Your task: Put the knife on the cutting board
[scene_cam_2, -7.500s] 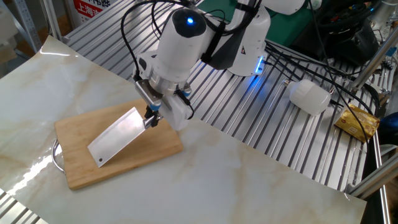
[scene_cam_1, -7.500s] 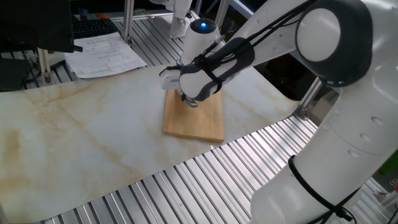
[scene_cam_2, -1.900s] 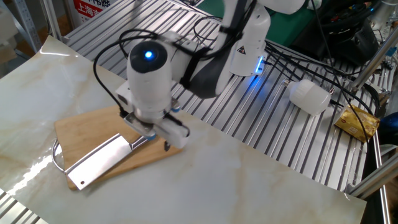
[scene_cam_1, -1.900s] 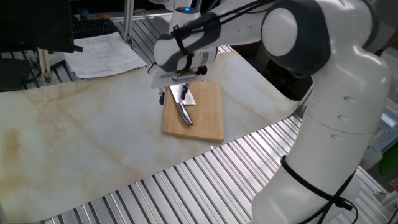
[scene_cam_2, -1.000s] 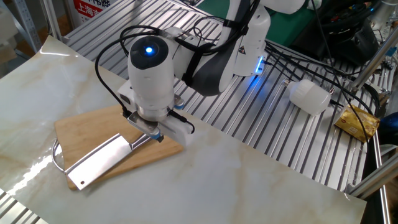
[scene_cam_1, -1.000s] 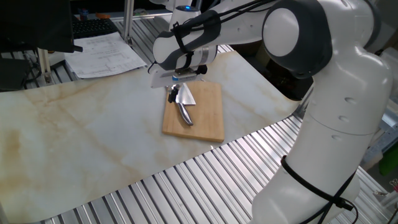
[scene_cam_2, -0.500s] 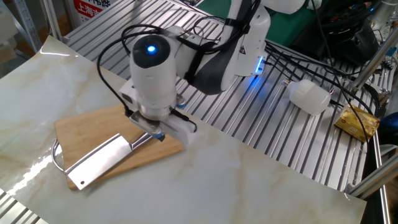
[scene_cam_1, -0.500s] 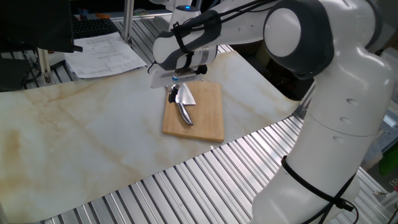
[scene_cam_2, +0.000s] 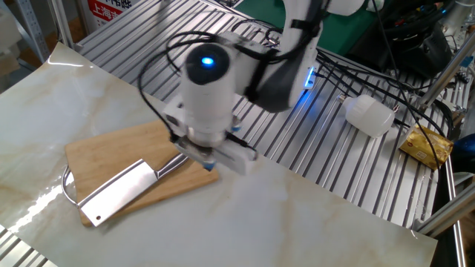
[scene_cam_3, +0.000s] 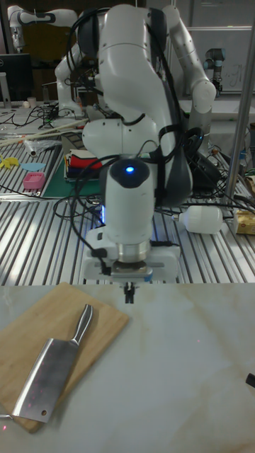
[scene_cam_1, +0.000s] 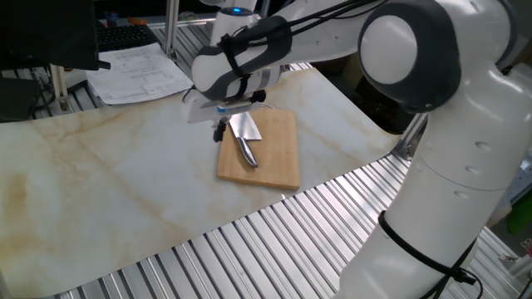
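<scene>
The knife [scene_cam_1: 243, 138], a silver cleaver, lies flat on the cutting board [scene_cam_1: 278, 158], handle toward the board's near end. In the other fixed view the knife [scene_cam_2: 119, 191] rests diagonally on the tan cutting board [scene_cam_2: 100, 156], its blade tip reaching the board's front edge. My gripper [scene_cam_3: 129, 293] hangs above the marble just off the board's right corner, apart from the knife [scene_cam_3: 51, 371], with its two dark fingers together and nothing held. In one fixed view the gripper [scene_cam_1: 219, 130] sits at the board's far left corner.
Marble tabletop [scene_cam_1: 100, 183] surrounded by slatted metal. Papers [scene_cam_1: 141, 73] lie at the back left. A white light bulb and a yellow packet [scene_cam_2: 428, 145] rest on the slats at the right, among cables.
The gripper has drifted sideways off the knife handle and clear of the board's corner. The knife has stayed flat on the board since being let go.
</scene>
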Robot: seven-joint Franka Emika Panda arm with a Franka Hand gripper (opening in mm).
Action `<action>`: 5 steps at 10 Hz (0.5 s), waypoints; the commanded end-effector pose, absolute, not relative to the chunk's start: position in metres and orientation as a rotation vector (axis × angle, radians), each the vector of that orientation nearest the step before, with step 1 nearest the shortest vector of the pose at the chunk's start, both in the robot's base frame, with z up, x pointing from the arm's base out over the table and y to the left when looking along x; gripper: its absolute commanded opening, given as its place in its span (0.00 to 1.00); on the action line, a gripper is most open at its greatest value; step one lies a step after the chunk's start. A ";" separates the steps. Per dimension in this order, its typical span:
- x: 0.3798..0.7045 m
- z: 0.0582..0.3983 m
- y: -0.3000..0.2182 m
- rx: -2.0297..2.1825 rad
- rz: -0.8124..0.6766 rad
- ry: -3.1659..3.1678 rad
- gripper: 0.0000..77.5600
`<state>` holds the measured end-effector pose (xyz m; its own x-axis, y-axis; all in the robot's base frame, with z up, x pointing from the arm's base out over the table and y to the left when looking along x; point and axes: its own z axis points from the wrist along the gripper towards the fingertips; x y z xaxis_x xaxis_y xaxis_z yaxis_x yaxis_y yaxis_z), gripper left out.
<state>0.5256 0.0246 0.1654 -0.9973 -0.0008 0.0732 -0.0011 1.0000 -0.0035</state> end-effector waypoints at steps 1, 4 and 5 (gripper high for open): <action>0.513 0.175 0.055 0.002 0.020 -3.086 0.01; 0.513 0.175 0.054 -0.014 0.019 -3.089 0.01; 0.513 0.175 0.054 -0.012 0.018 -3.090 0.01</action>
<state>0.5131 0.0553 0.1731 -0.9983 0.0058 0.0574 0.0052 0.9999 -0.0117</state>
